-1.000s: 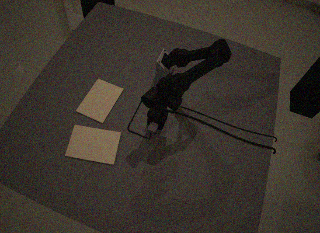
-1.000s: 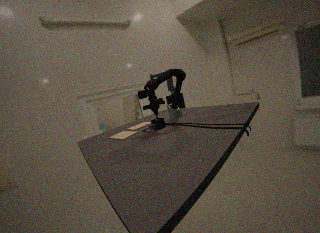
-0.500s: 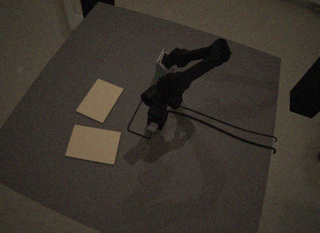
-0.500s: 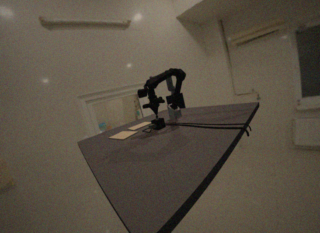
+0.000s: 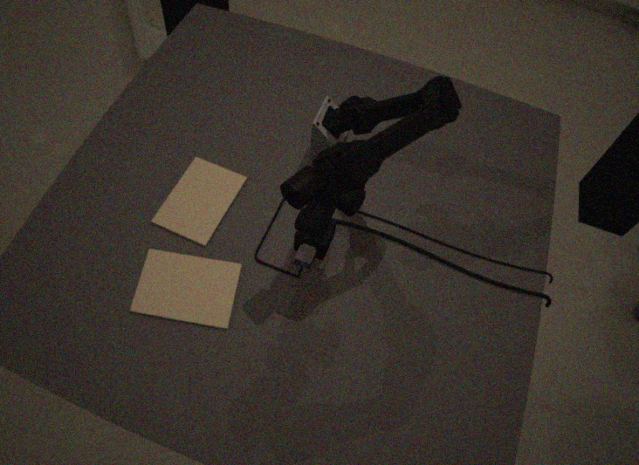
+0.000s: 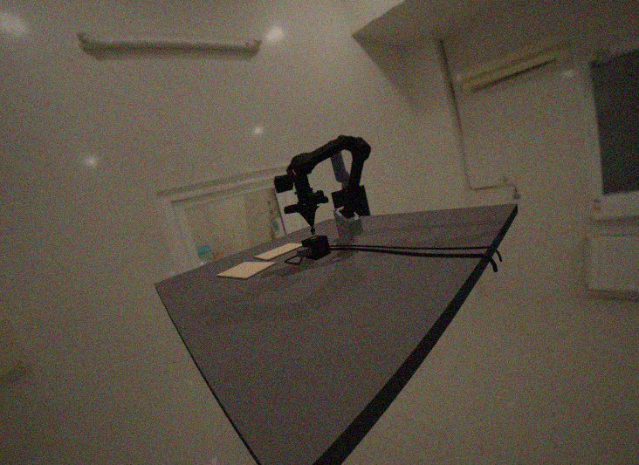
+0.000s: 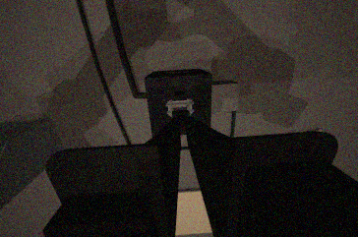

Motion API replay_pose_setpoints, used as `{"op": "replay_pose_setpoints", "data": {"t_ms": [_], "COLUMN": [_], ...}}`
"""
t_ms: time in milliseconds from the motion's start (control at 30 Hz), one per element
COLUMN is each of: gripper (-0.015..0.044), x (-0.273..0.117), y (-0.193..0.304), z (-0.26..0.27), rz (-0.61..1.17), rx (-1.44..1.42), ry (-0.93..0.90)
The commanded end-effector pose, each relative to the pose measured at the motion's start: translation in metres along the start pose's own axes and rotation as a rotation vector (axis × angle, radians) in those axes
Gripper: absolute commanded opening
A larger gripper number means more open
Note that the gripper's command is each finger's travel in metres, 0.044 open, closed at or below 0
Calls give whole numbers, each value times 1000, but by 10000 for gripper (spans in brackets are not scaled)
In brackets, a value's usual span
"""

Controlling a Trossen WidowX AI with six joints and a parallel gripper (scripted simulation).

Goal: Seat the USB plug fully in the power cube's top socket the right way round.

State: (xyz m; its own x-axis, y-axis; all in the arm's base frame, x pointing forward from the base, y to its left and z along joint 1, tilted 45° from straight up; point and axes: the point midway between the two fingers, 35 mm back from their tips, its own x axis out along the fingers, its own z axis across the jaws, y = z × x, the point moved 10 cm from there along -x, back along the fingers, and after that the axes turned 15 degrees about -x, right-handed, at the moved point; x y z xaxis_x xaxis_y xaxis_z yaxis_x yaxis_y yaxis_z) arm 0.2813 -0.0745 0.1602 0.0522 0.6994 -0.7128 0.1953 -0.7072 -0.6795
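Note:
The black power cube (image 5: 321,247) (image 6: 321,249) (image 7: 156,96) stands on the table. Its top socket (image 7: 173,102) shows a bright metal rim in the wrist view. My gripper (image 6: 312,226) (image 7: 182,122) points down over the cube, shut on the small dark USB plug (image 6: 312,231) (image 7: 181,114). In the exterior view the plug appears just above the cube's top, with a thin gap below the fingertips. Its metal end and which way round it faces are too dark to tell. In the top view the arm hides the fingertips and the plug.
A grey block (image 5: 305,254) (image 6: 303,252) sits at the cube's side, with a black cable (image 5: 268,227) looping around it. Two black cables (image 5: 438,258) (image 6: 413,251) run to the table's edge. Two pale flat panels (image 5: 200,201) (image 5: 186,289) lie on the table (image 5: 387,372).

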Motion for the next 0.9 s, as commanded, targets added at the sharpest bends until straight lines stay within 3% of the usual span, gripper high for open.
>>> {"op": "replay_pose_setpoints", "data": {"t_ms": [0, 400, 867], "gripper": [0, 0, 0], "x": [-4, -7, -6], "y": [1, 0, 0], "z": [0, 0, 0], "rz": [6, 3, 0], "rx": [-3, 26, 380], "ry": [-1, -1, 0]}}
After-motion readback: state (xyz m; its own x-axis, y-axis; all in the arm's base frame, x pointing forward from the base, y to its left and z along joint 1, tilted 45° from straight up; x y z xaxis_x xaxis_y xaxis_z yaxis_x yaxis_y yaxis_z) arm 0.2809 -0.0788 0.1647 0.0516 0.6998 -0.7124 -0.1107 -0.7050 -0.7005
